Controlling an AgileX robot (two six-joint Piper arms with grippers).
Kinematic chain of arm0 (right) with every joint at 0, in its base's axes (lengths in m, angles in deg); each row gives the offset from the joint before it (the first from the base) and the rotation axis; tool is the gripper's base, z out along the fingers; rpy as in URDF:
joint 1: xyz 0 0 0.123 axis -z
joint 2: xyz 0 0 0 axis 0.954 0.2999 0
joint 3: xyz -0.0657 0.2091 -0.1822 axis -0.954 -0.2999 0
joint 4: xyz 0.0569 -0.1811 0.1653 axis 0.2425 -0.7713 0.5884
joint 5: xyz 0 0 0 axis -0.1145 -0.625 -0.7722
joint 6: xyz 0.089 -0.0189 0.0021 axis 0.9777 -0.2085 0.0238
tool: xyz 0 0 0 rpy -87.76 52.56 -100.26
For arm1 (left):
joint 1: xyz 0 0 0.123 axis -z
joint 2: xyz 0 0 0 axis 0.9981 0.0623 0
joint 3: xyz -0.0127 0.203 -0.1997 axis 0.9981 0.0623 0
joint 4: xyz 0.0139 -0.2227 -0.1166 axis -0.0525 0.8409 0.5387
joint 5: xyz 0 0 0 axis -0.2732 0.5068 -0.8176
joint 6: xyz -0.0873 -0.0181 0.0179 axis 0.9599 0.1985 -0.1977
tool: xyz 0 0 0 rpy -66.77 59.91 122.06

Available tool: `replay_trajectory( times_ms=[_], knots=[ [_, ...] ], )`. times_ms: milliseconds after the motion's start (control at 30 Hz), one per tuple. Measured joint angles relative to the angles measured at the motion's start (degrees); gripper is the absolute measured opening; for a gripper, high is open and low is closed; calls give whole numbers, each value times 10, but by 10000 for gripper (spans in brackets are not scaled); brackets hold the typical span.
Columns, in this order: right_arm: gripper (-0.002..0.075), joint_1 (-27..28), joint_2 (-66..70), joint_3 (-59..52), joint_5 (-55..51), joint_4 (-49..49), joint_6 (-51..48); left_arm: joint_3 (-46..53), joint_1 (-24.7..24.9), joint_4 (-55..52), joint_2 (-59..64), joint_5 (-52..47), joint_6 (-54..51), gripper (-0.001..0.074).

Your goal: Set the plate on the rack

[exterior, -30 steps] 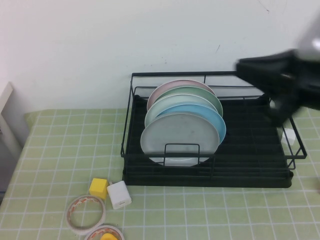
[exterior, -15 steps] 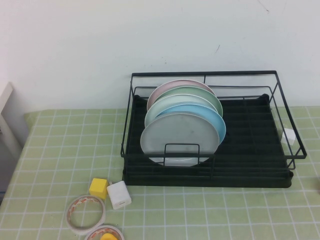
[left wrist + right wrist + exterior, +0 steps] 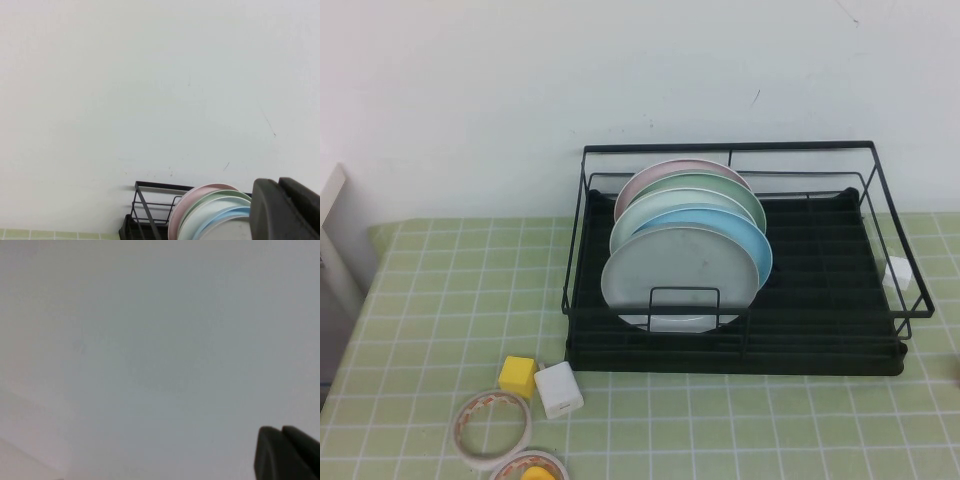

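Note:
The pale grey plate (image 3: 680,272) stands upright at the front of a row of plates in the black wire rack (image 3: 725,147). Behind it stand a light blue plate (image 3: 725,222), a mint plate (image 3: 645,218), a green plate (image 3: 725,188) and a pink plate (image 3: 650,180). Neither arm shows in the high view. My left gripper (image 3: 279,200) is shut and empty, raised and facing the wall, with the rack (image 3: 150,186) and the grey plate (image 3: 230,231) below it. My right gripper (image 3: 281,442) is shut and empty, facing only the blank wall.
On the green checked cloth left of the rack's front lie a yellow cube (image 3: 517,375), a white block (image 3: 559,389), a tape roll (image 3: 492,428) and a second roll (image 3: 530,467). A small white object (image 3: 897,271) sits at the rack's right rail.
One second ago my right arm hung over the rack's right end. It has since drawn back out of the high view. The plates have not moved.

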Motion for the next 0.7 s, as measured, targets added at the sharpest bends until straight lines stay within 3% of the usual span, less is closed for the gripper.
replay_trajectory(
  times_ms=[333,700],
  knots=[
    [0,0,0,-75,36,0,12,0,0,0,0,0,0,-1],
    [0,0,0,-172,188,11,15,0,0,0,0,-1,2,-1]
  ],
)
